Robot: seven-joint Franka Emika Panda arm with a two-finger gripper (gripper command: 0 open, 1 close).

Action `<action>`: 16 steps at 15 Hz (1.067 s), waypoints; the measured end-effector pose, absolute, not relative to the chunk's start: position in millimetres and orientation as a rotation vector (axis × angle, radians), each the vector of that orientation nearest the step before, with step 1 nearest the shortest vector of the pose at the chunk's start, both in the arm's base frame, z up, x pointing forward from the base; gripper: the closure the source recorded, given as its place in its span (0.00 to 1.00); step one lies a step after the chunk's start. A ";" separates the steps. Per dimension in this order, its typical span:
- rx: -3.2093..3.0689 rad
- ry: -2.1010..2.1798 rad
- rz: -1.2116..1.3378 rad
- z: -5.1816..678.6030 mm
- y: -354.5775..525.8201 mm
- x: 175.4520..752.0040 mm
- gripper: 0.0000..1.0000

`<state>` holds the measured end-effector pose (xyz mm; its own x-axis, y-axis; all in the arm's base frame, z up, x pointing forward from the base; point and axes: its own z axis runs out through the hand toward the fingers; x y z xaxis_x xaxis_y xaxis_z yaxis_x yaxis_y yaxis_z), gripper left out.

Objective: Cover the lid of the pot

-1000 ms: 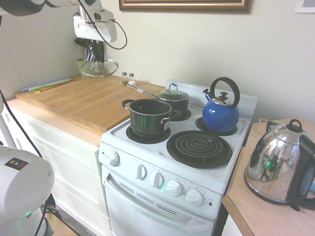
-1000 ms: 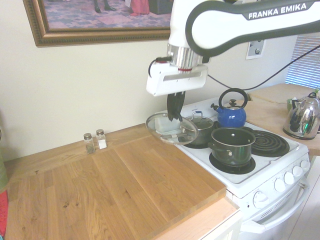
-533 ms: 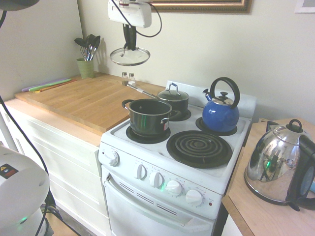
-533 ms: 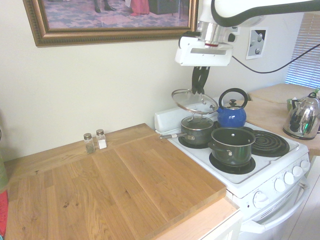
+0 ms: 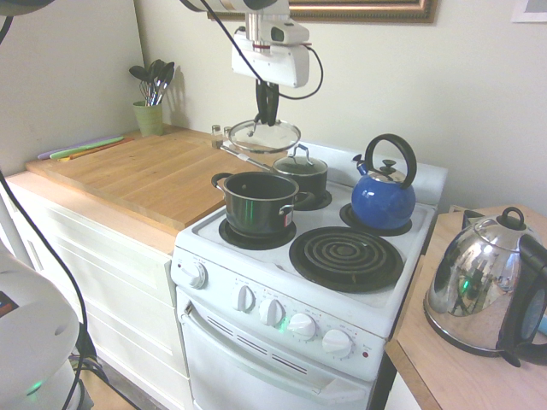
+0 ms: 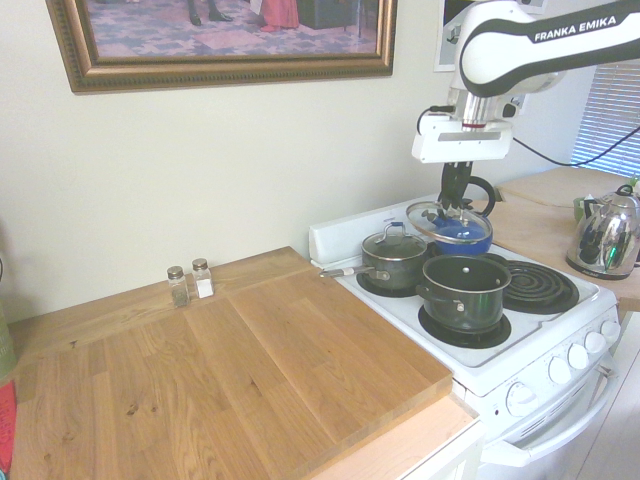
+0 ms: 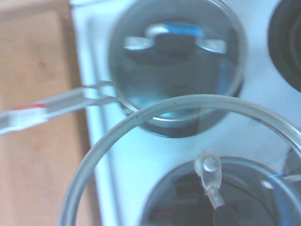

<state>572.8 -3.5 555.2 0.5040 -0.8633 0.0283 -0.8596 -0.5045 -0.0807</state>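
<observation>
Glass, the lid [image 5: 265, 136] hangs from its handle in the closed gripper [image 5: 267, 118], above and behind the open pot [image 5: 259, 202]; descending off-centre could clip the lidded saucepan [image 5: 301, 173] behind the pot.

The only readable print is "FRANKA EMIKA", in white capitals on a dark band along the white arm [image 6: 545, 45] in the second exterior view, above the stove [image 6: 520, 345]. The stove's knobs [image 5: 301, 325] carry marks too small to read in either exterior view. A red-and-white patch shows on the saucepan handle [image 7: 42, 114] in the wrist view, blurred beyond reading.
</observation>
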 end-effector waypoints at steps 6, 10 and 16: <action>-2.711 1.563 -0.031 487.4 -20.1 566.8 1.00; -2.727 1.559 -0.029 470.3 -19.1 564.2 1.00; -2.770 1.529 -0.033 468.3 -8.0 553.9 1.00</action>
